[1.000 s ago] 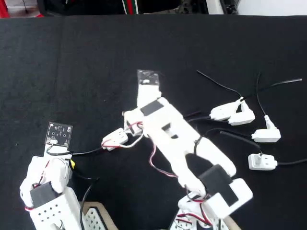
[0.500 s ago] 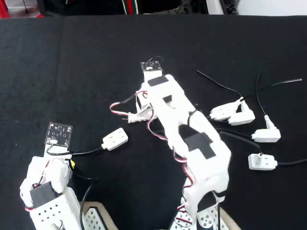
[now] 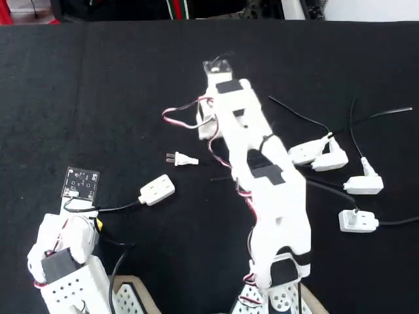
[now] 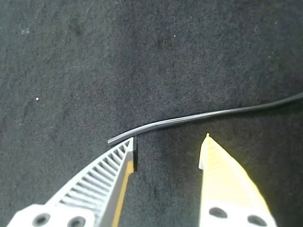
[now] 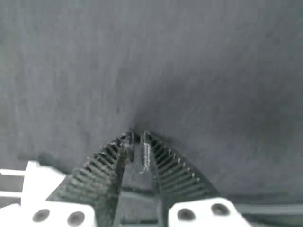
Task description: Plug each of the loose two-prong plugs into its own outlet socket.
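At the near left of the table, the left arm (image 3: pixel 62 258) sits by the cloth's edge. Its wrist view shows the left claw (image 4: pixel 168 144) spread wide and holding nothing. A thin black cable (image 4: pixel 203 115) crosses just ahead of both tips. In the high view, a white outlet socket (image 3: pixel 157 190) lies beyond that claw on a black lead. The loose two-prong plug (image 3: pixel 182 159) lies flat, apart from the socket, just left of the right claw (image 5: pixel 136 137) and beside its arm. The right wrist view shows that claw pinched to a narrow slit over the black cloth (image 5: pixel 213 66), with nothing between the tips. Farther right, white plug pieces (image 3: pixel 308 154) lie behind the claw.
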